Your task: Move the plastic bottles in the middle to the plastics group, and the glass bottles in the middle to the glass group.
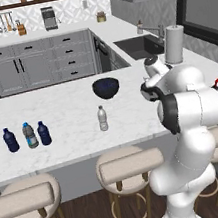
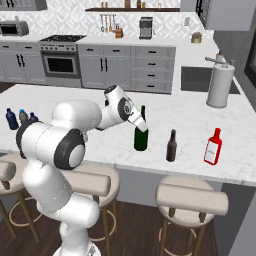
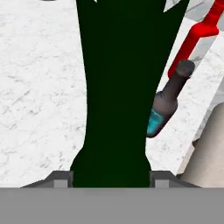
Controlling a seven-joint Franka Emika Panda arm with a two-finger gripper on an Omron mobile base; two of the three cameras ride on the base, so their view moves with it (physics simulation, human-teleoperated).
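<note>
Dark green wine bottle (image 2: 141, 139) standing upright on the white marble counter (image 2: 180, 117), near the front edge, upper body clamped between the gripper (image 2: 142, 123) fingers. From the hand camera, green glass (image 3: 122, 87) running straight up the middle, one dark fingertip (image 3: 61, 178) pressed to each side of it at the bottom. Small dark brown bottle (image 2: 171, 146) just beside at 3 o'clock in the right base view, not touching; red flat-sided bottle (image 2: 213, 146) with white label and cap further out along the same line. Same pair in the hand view at 2 o'clock: brown bottle (image 3: 168, 103), red bottle (image 3: 201, 33) beyond.

Over in the left base view, clear bottle with white cap (image 1: 102, 118) alone mid-counter. Well apart at 9 o'clock, a row of three: dark blue bottle (image 1: 10, 140), clear bottle with blue label (image 1: 30, 135), second dark blue bottle (image 1: 44, 133). Dark bowl (image 1: 106, 87) at 12 o'clock of the clear bottle. Paper towel roll (image 2: 220, 86) at the far right by the sink (image 2: 200, 79).
</note>
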